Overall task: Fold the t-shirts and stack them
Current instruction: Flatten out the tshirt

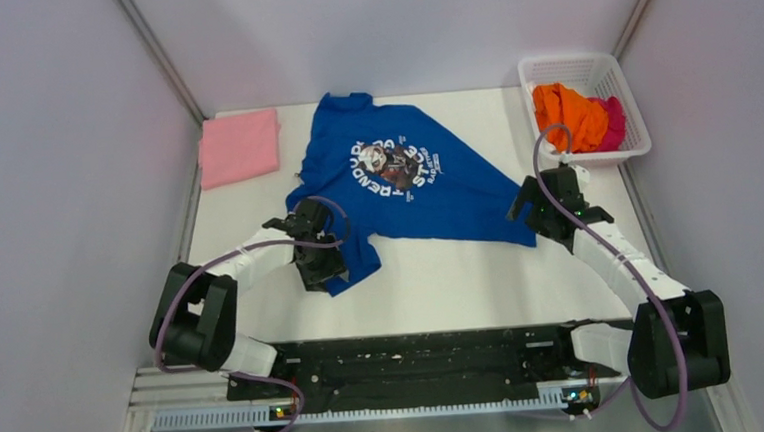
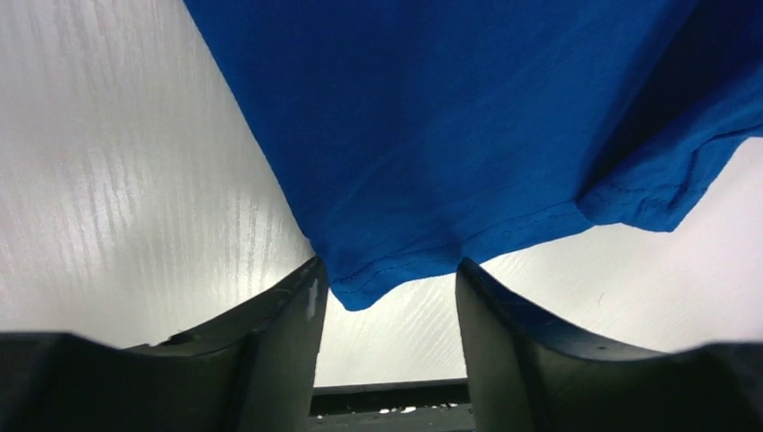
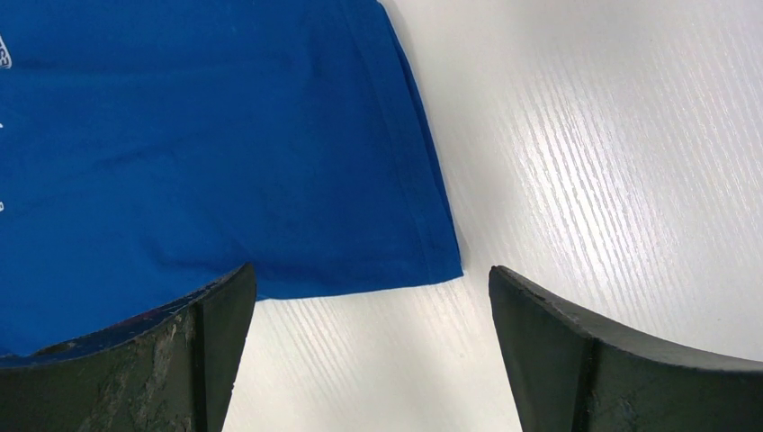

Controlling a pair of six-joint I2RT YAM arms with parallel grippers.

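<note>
The royal blue t-shirt [image 1: 406, 179] with a round white print lies spread and skewed on the table, collar at the left. My left gripper [image 1: 318, 263] is open over its near-left sleeve corner [image 2: 360, 292], which sits between the jaws. My right gripper [image 1: 535, 217] is open beside the shirt's right corner [image 3: 432, 261]; its left fingertip [image 3: 216, 315] overlaps the blue edge. A folded pink t-shirt [image 1: 238, 145] lies at the back left. The orange t-shirt [image 1: 567, 114] and magenta t-shirt [image 1: 615, 122] are bunched in the basket.
A white mesh basket [image 1: 638, 145] stands at the back right. Grey walls enclose the white table [image 1: 442, 282] on three sides. A black rail [image 1: 417, 359] runs along the near edge between the arm bases.
</note>
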